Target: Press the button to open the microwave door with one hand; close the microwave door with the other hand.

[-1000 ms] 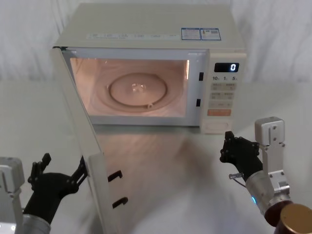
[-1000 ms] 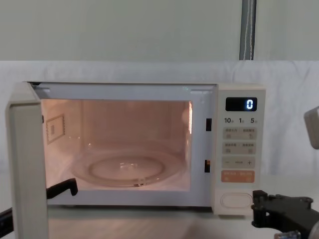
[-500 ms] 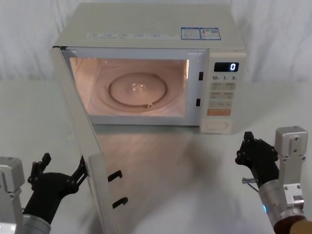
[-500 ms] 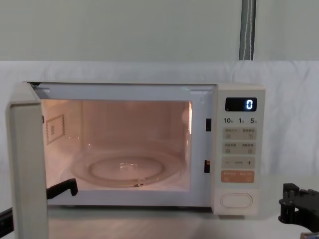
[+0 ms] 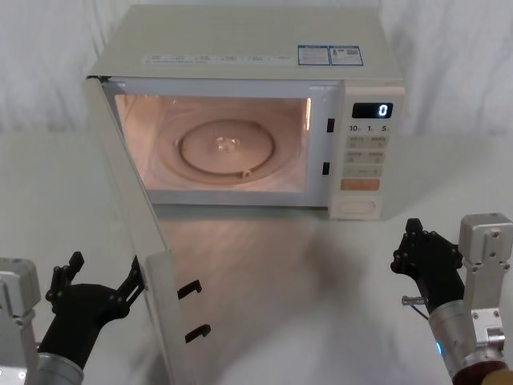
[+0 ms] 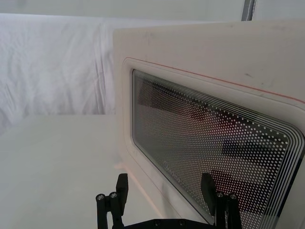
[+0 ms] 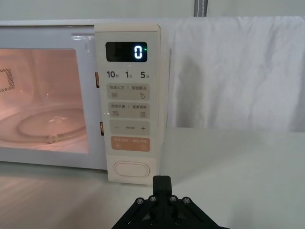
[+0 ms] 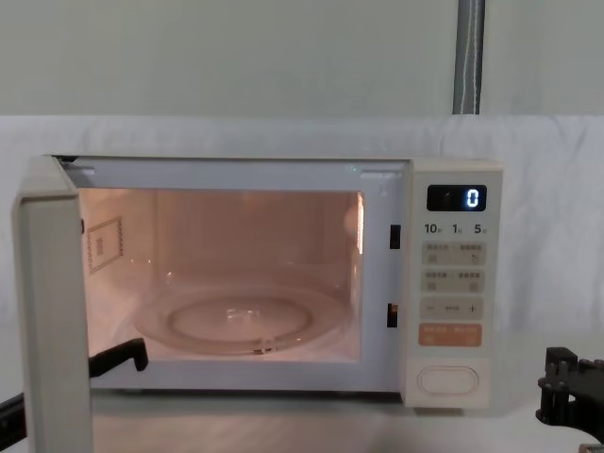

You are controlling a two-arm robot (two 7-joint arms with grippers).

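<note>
Microwave door (image 5: 132, 216) hangs wide open; our left gripper (image 5: 96, 293), fingers spread and empty, should push its outer face steadily shut.

Microwave (image 5: 240, 48) open, lit inside, display "0".
Cream boxy body on the table. Door (image 5: 132, 233) swung fully out on its left hinge, edge-on toward the robot; dotted dark window faces left, two black latch hooks on its free edge. Glass turntable inside the cavity. Oval cream button (image 7: 131, 168) at the panel's bottom, below the orange key, untouched.
</note>
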